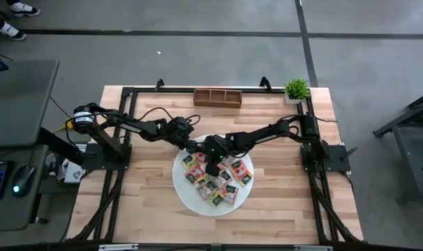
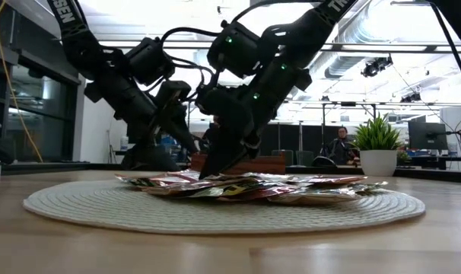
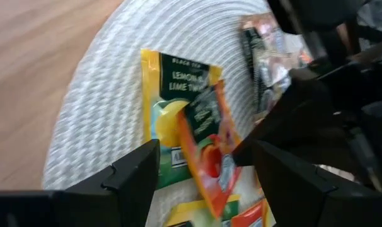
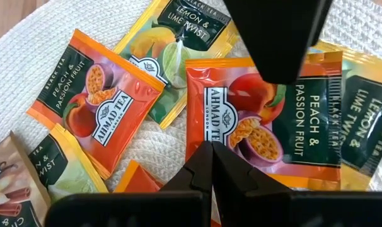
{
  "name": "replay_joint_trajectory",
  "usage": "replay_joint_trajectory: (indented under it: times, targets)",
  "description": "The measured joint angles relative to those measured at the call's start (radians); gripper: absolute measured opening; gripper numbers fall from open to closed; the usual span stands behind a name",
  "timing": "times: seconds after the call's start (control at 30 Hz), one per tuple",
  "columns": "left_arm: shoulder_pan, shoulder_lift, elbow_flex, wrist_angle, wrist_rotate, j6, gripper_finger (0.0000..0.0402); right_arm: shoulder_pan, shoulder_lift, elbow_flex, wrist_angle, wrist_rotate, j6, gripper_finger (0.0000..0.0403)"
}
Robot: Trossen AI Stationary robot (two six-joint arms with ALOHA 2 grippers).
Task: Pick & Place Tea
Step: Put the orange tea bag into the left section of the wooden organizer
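Several tea packets (image 1: 218, 183) in orange, yellow and red lie piled on the round white woven mat (image 1: 187, 197). My right gripper (image 4: 211, 157) points down into the pile (image 2: 253, 186) and is shut on an orange peach-and-passion-fruit packet (image 4: 266, 120). My left gripper (image 3: 205, 147) is open just left of it. Its fingers stand on either side of that same orange packet (image 3: 207, 148) without plainly touching it. A yellow lemon-lime packet (image 3: 172, 94) lies flat on the mat under the orange one. My right gripper pinches the orange packet between its two shut fingers at one long edge (image 4: 210, 135), coming from above and pointing down. The packet looks raised and tilted over the flat packets around it. The fingers hide the exact spot of contact.
The brown three-compartment wooden tray (image 1: 217, 96) sits at the table's far edge, with a small potted plant (image 1: 295, 89) at the far right corner. Bare wood lies around the mat (image 2: 215, 209). A person (image 2: 341, 144) sits in the room beyond the table.
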Motion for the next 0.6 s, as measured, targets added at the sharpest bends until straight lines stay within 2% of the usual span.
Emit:
replay_joint_trajectory:
  times: [0.6]
  targets:
    - [0.000, 0.000, 0.000, 0.015, 0.013, 0.000, 0.0253, -0.003, 0.002, -0.001, 0.023, 0.003, -0.003, 0.0000]
